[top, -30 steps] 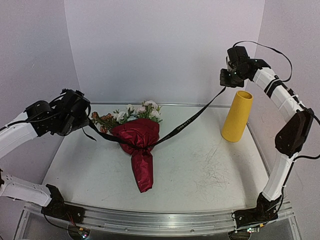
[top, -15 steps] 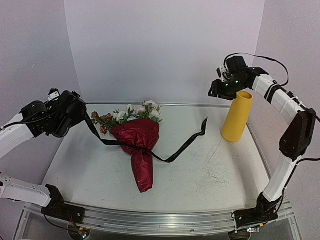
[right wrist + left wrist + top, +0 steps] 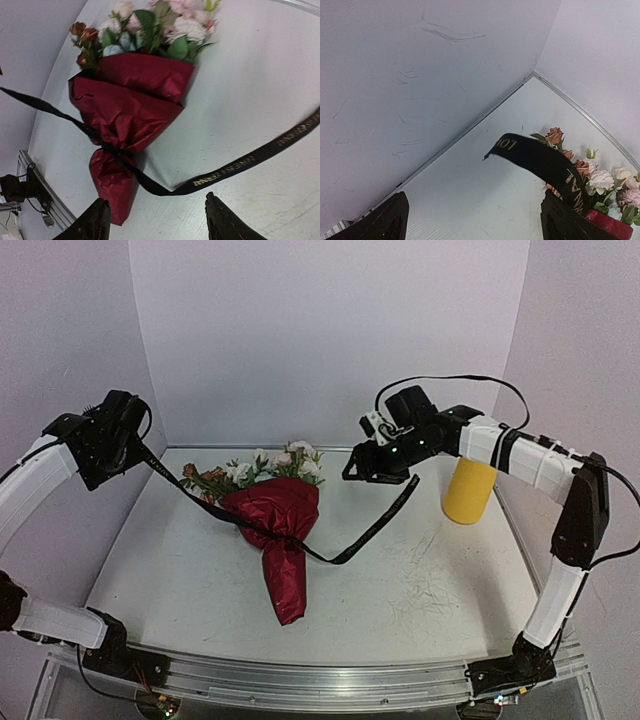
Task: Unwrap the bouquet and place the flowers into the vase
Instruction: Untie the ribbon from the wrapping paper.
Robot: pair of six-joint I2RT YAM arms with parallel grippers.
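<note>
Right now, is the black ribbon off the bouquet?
No, the black ribbon crosses the pinched waist of the bouquet in the right wrist view.

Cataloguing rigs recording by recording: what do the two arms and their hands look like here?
Both are built alike: white tubular links joined by black joint housings. The left arm and right arm each end in a black hand with two dark, blunt fingers, seen at the left hand and right hand. A thin black cable loops above the right arm. No legible markings show.
</note>
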